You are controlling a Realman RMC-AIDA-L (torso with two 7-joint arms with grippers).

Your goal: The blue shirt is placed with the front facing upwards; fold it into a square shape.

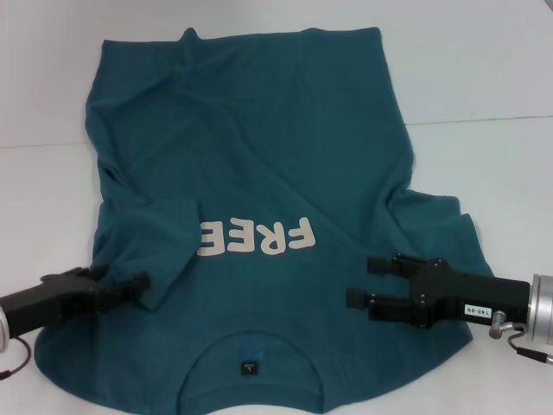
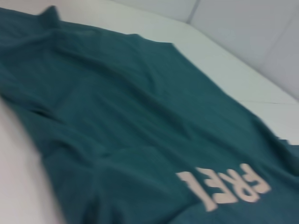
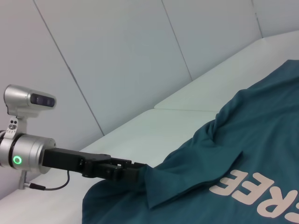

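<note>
The blue shirt [image 1: 259, 147] lies face up on the white table, collar towards me and hem far away. Its cream lettering [image 1: 259, 238] reads upside down. The sleeve [image 1: 164, 251] on my left is folded in over the chest and covers the end of the lettering. My left gripper [image 1: 136, 284] sits at that sleeve's hem, shut on the cloth; the right wrist view shows the left gripper [image 3: 133, 171] pinching the sleeve edge. My right gripper [image 1: 367, 281] hovers open over the shirt beside the other sleeve [image 1: 441, 225], with nothing between its fingers. The left wrist view shows the shirt [image 2: 117, 116], the table and the wall panels.
The white table [image 1: 484, 78] reaches beyond the shirt on the left, right and far sides, with a seam line [image 1: 484, 121] across it. White wall panels [image 3: 117, 56] stand behind. A small dark neck label [image 1: 249, 367] sits inside the collar.
</note>
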